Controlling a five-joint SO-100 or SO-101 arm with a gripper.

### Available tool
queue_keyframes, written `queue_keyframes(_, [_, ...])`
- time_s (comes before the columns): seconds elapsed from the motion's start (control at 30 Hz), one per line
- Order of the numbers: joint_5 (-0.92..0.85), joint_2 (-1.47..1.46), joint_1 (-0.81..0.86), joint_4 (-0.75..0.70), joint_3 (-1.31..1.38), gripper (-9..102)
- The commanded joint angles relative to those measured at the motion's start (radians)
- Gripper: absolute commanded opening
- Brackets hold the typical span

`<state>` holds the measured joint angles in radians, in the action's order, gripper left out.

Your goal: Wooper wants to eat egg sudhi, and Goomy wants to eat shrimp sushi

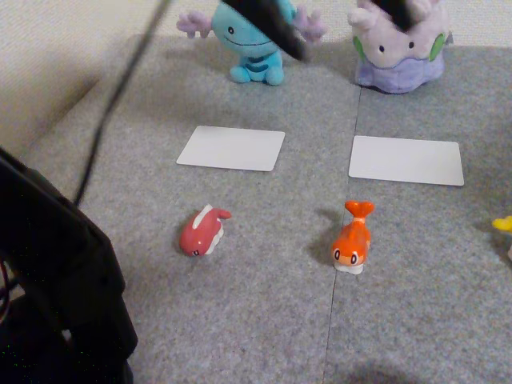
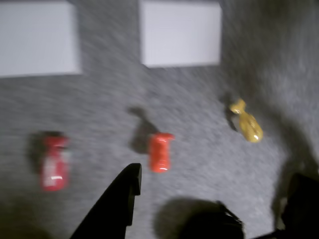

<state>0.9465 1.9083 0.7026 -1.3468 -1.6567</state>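
Wrist view: end effector [image 2: 212, 191] spread open, gripping nothing, above grey carpet [image 2: 199, 99]. Shrimp sushi [image 2: 160, 152] just ahead, long axis running toward white cards, tail farthest. Egg sudhi [image 2: 246, 122] right of it, lying diagonal, tail up-left. Other view: Wooper [image 1: 252, 40] and Goomy [image 1: 400, 48] at back. No readable writing.

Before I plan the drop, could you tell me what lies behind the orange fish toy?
A bare white card lies behind the orange fish toy, then the lilac plush, its top hidden by a dark blurred arm part.
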Motion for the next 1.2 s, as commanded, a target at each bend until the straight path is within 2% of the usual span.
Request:
queue_keyframes(0.0, [-0.092,-0.153,0.107,0.012,0.123,34])
queue_keyframes(0.27, [-0.337,-0.543,0.230,0.040,0.411,34])
queue_keyframes(0.4, [-0.411,-0.741,0.272,0.009,0.591,34])
queue_keyframes(0.7, [-0.488,-1.069,0.291,-0.232,0.948,34])
queue_keyframes(0.93, [-0.506,-1.221,0.322,-0.225,1.081,30])
queue_keyframes(1.17, [-0.535,-1.247,0.354,-0.225,1.103,29])
